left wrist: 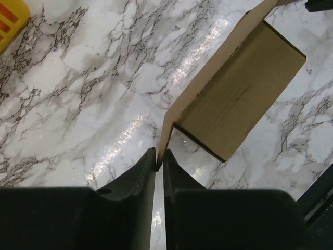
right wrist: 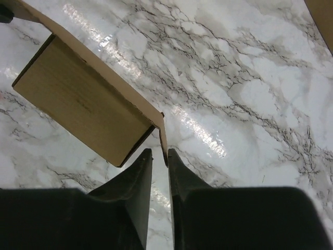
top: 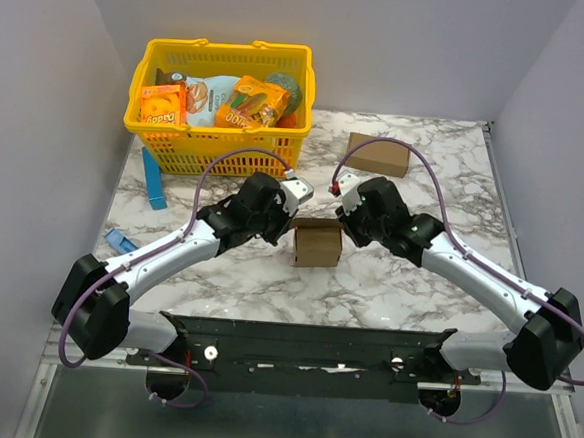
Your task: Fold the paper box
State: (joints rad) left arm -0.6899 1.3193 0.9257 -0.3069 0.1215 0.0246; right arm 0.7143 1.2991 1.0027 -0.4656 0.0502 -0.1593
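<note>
The paper box [top: 317, 243] is a small plain brown carton standing on the marble table [top: 424, 198] between my two arms, with a flap raised on each side. My left gripper [top: 292, 226] is at its left side. In the left wrist view the carton [left wrist: 239, 99] lies ahead, and the left gripper [left wrist: 159, 154] is shut on the tip of its thin flap [left wrist: 208, 78]. My right gripper [top: 341, 220] is at the box's right side. In the right wrist view the right gripper [right wrist: 159, 153] has a narrow gap, and the flap edge [right wrist: 164, 140] of the box [right wrist: 78, 109] sits inside it against the right finger, clear of the left one.
A yellow basket [top: 148, 129] with orange snack boxes [top: 162, 103] stands at the back left. A longer brown carton [top: 378, 155] lies at the back right. Two blue pieces [top: 154, 181] [top: 120, 240] lie along the left edge. Grey walls close in both sides.
</note>
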